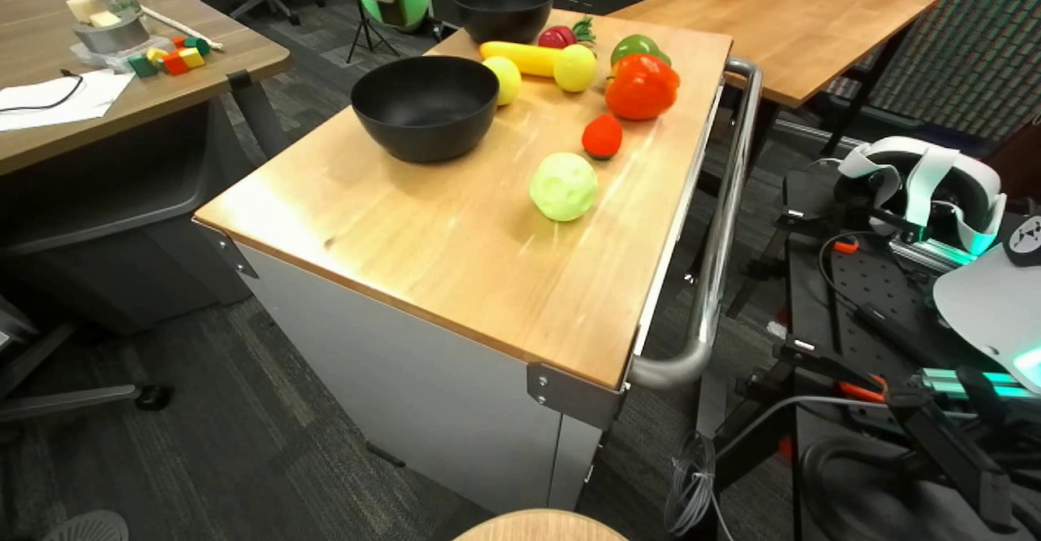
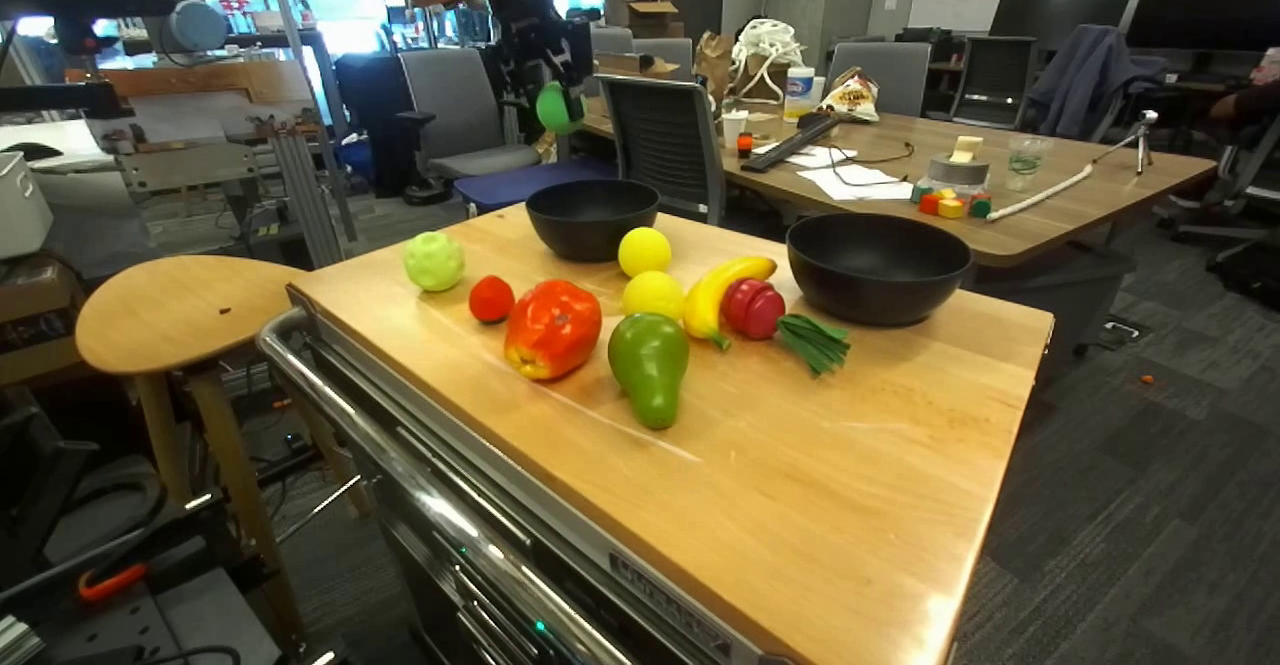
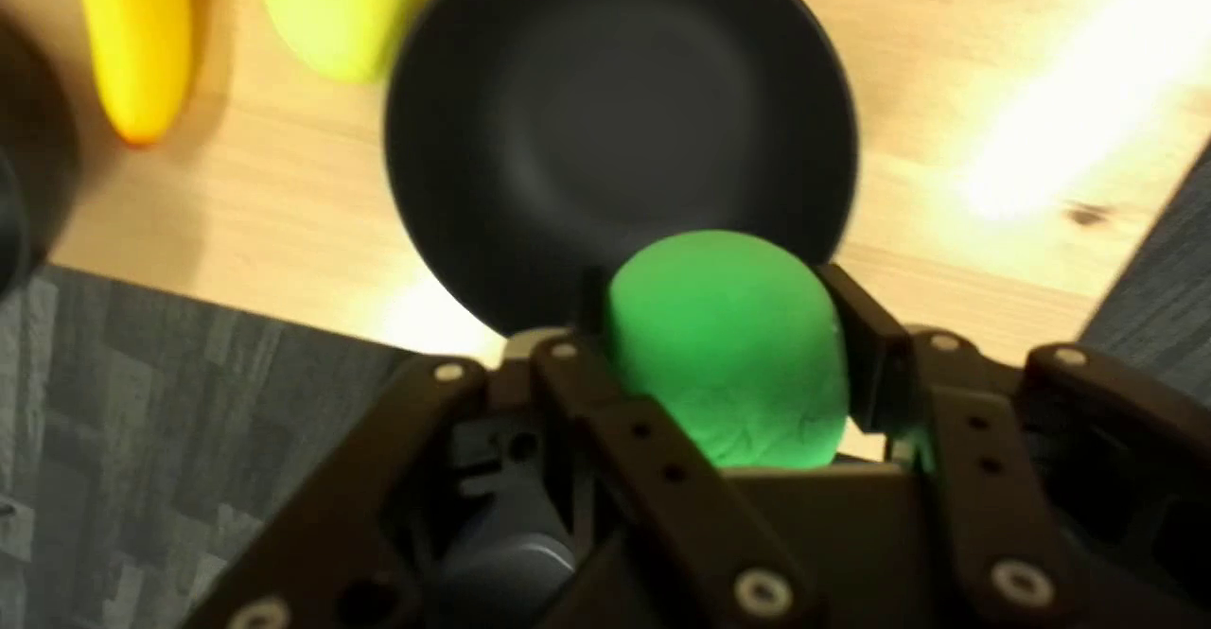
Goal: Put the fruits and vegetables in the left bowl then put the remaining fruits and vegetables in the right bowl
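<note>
One smooth, bright green ball (image 3: 728,355) sits gripped between my jaws; the nearer round, plain black bowl (image 3: 624,118) lies below them, apparently off-centre, so I should align.

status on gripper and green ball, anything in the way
Gripper shut on green ball. Ball aloft, not yet released. Nothing seen between it and the bowl at top centre of wrist view.

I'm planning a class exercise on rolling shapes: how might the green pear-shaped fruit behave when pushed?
The green pear-shaped fruit would probably roll in a curve, since one end is clearly narrower. Its smooth-looking surface may make it somewhat slippery.
</note>
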`<state>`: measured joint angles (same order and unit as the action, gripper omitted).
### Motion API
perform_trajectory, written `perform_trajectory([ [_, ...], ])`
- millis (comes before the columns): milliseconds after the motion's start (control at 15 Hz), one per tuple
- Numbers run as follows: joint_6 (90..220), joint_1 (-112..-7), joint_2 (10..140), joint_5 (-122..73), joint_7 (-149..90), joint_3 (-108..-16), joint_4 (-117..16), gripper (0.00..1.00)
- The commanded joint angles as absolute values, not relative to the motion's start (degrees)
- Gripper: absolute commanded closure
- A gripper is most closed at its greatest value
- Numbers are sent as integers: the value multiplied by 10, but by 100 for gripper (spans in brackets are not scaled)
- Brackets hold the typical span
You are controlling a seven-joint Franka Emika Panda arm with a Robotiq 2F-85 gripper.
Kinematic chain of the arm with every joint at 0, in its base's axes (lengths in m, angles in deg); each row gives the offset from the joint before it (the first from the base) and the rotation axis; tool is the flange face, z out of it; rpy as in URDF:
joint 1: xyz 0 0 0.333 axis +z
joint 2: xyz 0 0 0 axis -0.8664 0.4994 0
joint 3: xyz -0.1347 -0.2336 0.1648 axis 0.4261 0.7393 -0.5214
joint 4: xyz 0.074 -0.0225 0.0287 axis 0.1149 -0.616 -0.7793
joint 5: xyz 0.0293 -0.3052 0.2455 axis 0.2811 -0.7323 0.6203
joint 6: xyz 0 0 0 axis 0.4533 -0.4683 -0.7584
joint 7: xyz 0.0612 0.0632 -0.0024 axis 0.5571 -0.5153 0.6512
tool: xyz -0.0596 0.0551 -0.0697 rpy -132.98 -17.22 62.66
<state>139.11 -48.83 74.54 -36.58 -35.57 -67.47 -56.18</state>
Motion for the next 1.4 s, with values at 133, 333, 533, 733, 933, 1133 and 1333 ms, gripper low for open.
perform_trajectory([
  [133,1344,-521,820,-338,-374,-670,-519,71],
  [333,1365,-520,845,-332,-371,-673,-512,21],
  [533,1378,-509,828,-338,-369,-680,-528,7],
  [733,1388,-487,772,-344,-377,-695,-572,0],
  [933,1350,-481,720,-294,-344,-731,-606,0],
  [1133,1344,-477,745,-300,-355,-734,-579,0],
  [1333,1337,-476,752,-295,-364,-732,-580,0],
])
